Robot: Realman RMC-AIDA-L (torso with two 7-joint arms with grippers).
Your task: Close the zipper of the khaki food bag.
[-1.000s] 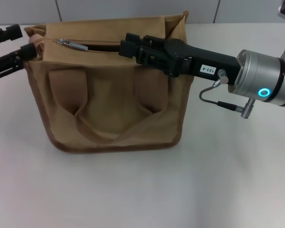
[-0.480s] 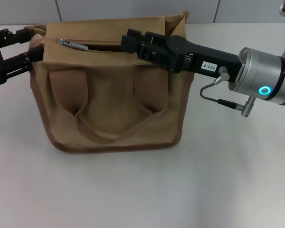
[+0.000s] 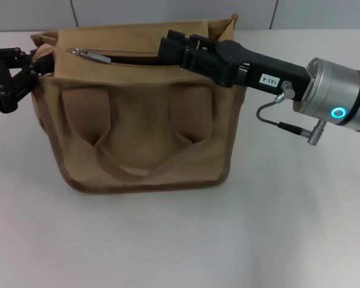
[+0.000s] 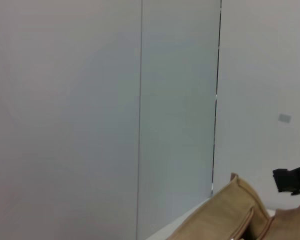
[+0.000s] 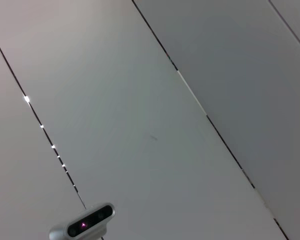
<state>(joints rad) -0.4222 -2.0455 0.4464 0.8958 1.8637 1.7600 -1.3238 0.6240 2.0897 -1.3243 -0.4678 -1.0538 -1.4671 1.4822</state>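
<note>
The khaki food bag (image 3: 141,126) stands upright in the middle of the white table, its handle hanging down the front. Along its top runs the zipper (image 3: 129,58), gaping dark to the right of the silver pull tab (image 3: 91,56), which lies near the left end. My left gripper (image 3: 41,62) is closing on the bag's upper left corner. My right gripper (image 3: 167,48) hovers over the open zipper line, well right of the pull tab. The left wrist view catches a bag corner (image 4: 225,212) and the right gripper (image 4: 290,181) beyond it.
The white table (image 3: 180,240) stretches in front of the bag and to both sides. A grey panelled wall (image 3: 138,12) stands close behind the bag. The right wrist view shows only wall panels and a small camera unit (image 5: 82,226).
My left gripper has moved in and is closing on the bag's left corner. My right gripper has shifted slightly right and up along the zipper line. The bag and pull tab stay put.
</note>
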